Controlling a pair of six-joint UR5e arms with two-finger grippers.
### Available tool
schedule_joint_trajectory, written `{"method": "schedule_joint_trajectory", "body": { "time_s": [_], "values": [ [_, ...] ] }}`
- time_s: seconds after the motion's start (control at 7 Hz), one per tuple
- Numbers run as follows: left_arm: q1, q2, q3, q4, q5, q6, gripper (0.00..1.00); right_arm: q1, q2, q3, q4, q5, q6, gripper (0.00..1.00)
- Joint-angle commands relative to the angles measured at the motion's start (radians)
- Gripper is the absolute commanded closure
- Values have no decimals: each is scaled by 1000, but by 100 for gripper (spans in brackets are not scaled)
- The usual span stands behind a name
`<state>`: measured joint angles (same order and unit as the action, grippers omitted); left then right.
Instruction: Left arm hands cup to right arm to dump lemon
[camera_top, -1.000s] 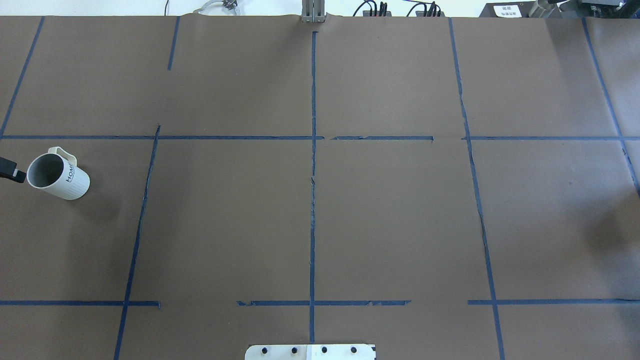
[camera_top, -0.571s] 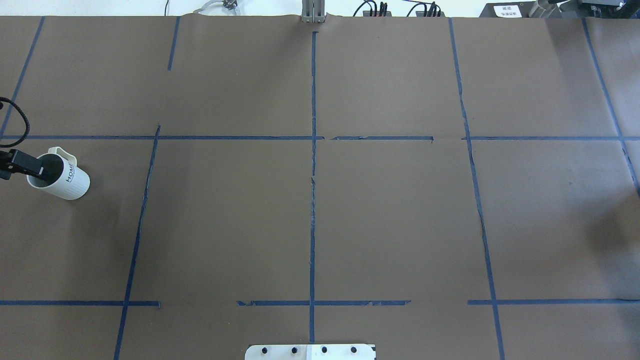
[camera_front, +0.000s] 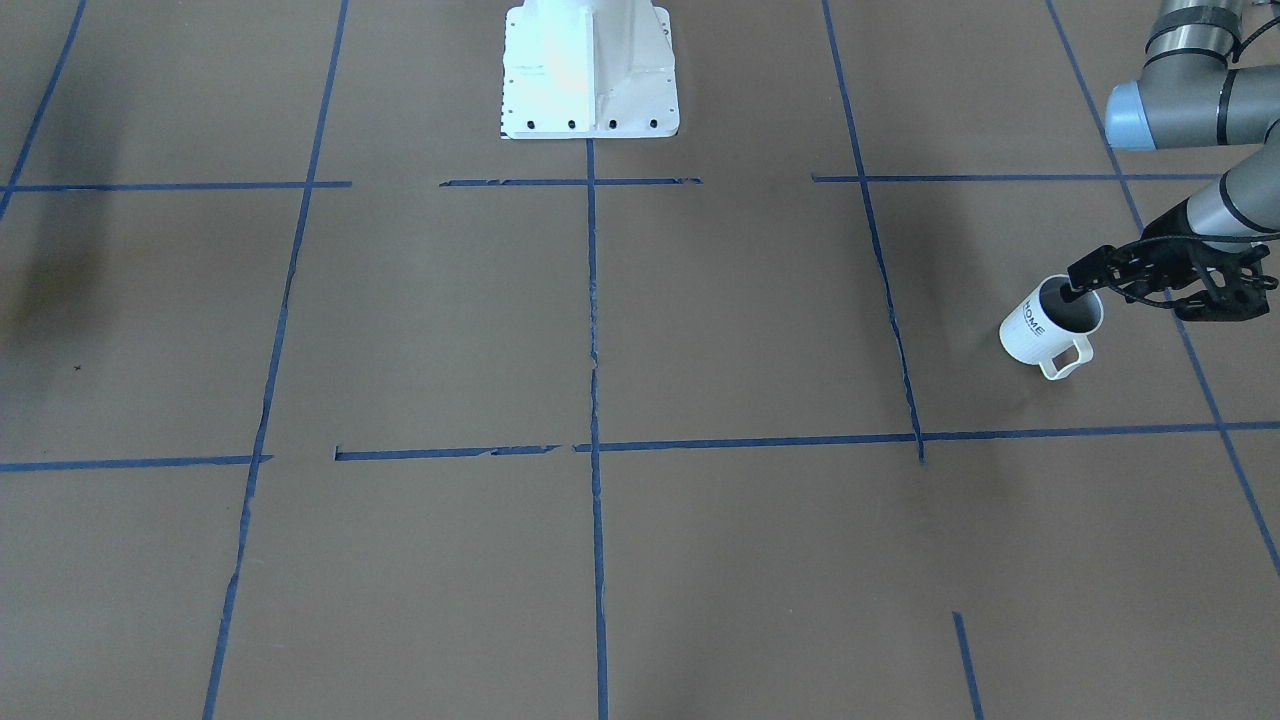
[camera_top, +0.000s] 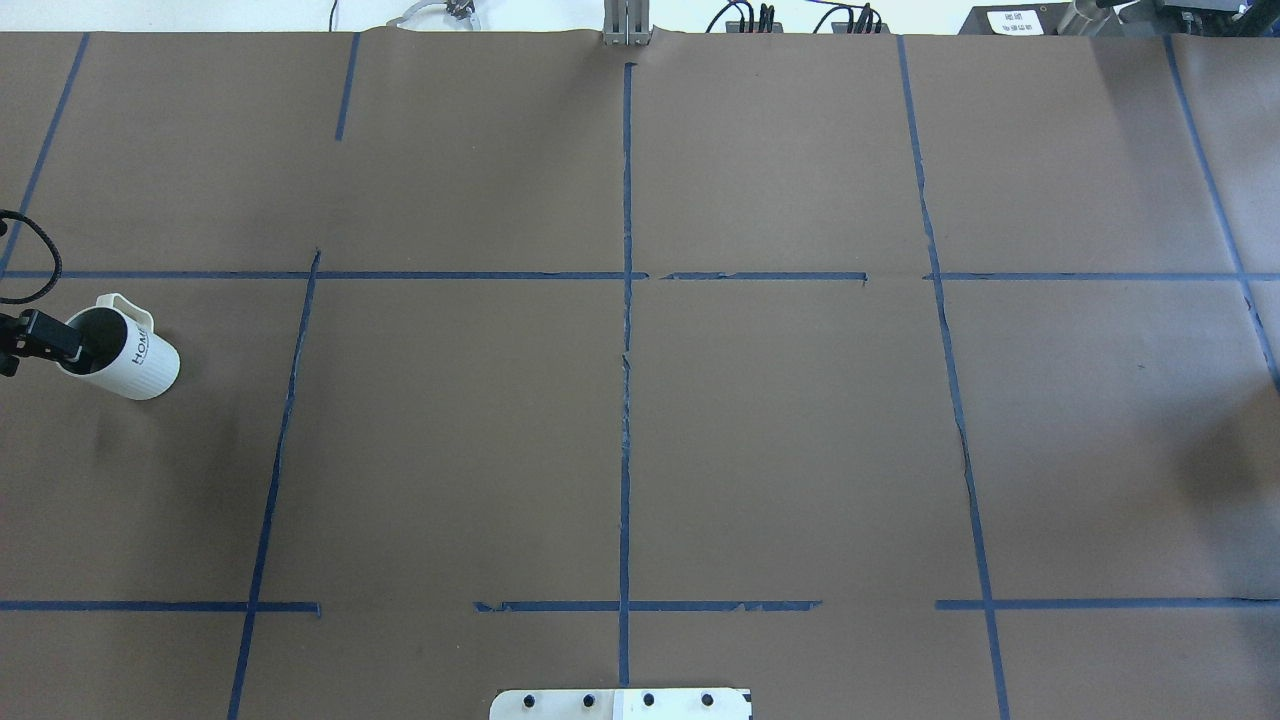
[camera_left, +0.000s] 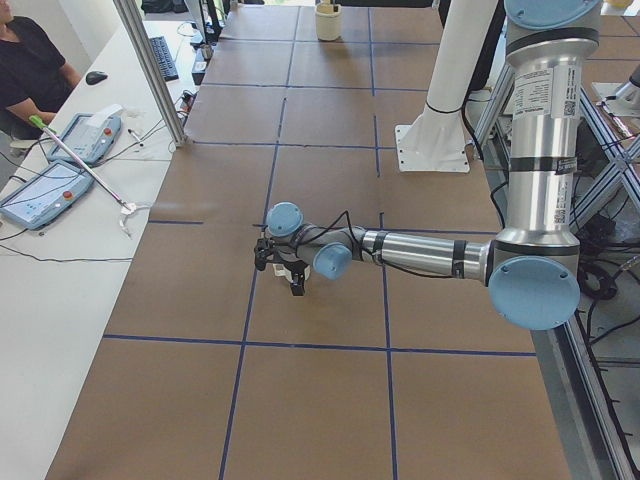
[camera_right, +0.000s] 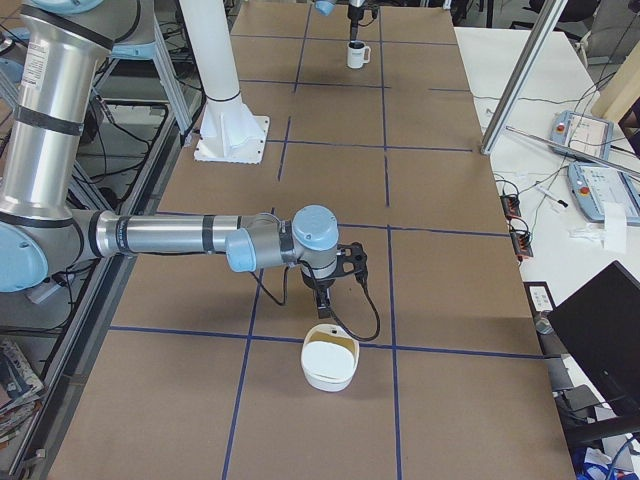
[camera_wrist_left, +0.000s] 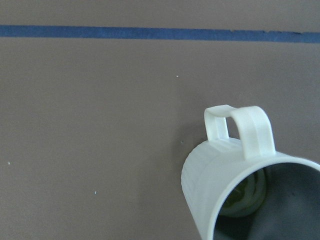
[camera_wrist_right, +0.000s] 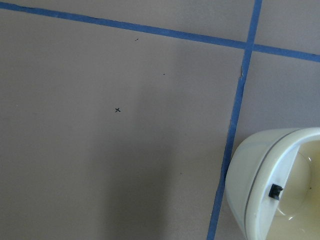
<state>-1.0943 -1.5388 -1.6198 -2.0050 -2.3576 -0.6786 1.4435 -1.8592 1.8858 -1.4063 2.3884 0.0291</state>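
In the front view the left gripper (camera_front: 1080, 283) hangs at the upright cup's (camera_front: 1030, 337) outer rim, grip unreadable; overhead, the cup sits just inboard of it; the left wrist view shows the lemon (camera_wrist_left: 246, 196) inside; from the right end, the right gripper (camera_right: 325, 300) hovers well apart, its state unclear.

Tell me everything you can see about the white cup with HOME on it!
The cup is a white ribbed mug, ceramic by its look, with black HOME lettering, a grey inside and a squarish loop handle. It stands upright on the brown table cover. The left gripper dips a black finger into its mouth. A yellow-green lemon lies inside.
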Motion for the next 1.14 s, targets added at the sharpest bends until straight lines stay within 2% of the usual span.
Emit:
{"method": "schedule_joint_trajectory", "body": {
  "time_s": [0.0,0.14,0.43,0.71,0.86,1.0],
  "values": [
    [1,-35,-12,-1,0,-125,100,0,0,-1,1,6,0,0],
    [1,-49,-23,-1,3,-151,100,2,0,-1,1,6,0,0],
    [5,-150,-31,8,49,-302,100,0,-2,1,1,18,2,0],
    [101,-226,-122,79,63,-381,100,-2,6,13,9,52,29,0],
    [156,-312,-187,204,63,-445,100,-44,9,13,91,46,93,0],
    [219,-410,-231,344,64,-501,100,-107,17,10,231,26,242,0]
  ]
}}
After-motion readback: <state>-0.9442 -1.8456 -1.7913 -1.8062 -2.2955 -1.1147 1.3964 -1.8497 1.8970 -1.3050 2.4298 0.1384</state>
